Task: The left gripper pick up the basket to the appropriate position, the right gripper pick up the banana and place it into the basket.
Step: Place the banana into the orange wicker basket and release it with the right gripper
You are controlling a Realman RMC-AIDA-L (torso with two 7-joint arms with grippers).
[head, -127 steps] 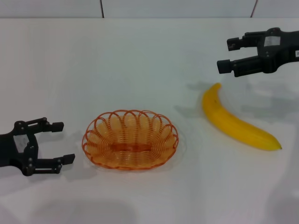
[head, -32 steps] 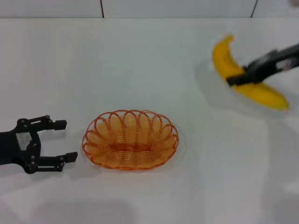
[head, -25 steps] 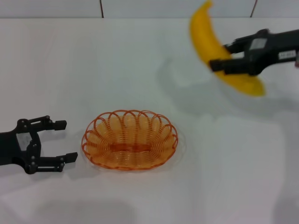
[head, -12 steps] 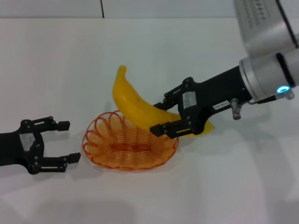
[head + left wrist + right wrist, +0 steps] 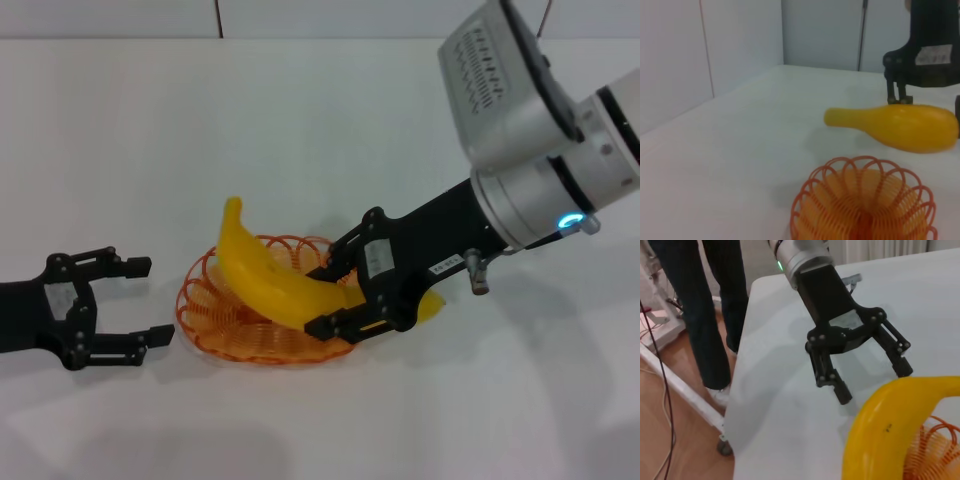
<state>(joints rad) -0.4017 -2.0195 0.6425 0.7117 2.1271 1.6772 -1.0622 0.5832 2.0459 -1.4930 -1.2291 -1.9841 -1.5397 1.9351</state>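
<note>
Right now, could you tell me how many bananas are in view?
1. The banana is gripped by the right end effector over the basket; nothing suggests another is hidden.

Basket [image 5: 865, 202]: orange wire loops, sitting on the white surface [image 5: 740, 150], its near part cut off by the picture's edge.
Banana [image 5: 900, 126]: yellow, lying roughly level in the air above the basket's far rim, not touching it; its narrow stem end points away from the gripper.
Right gripper [image 5: 925, 55]: black with a white label, reaching down from above onto the banana's thick end; one finger [image 5: 897, 92] meets the top of the fruit.
Background: pale wall panels beyond the surface's edge.
</note>
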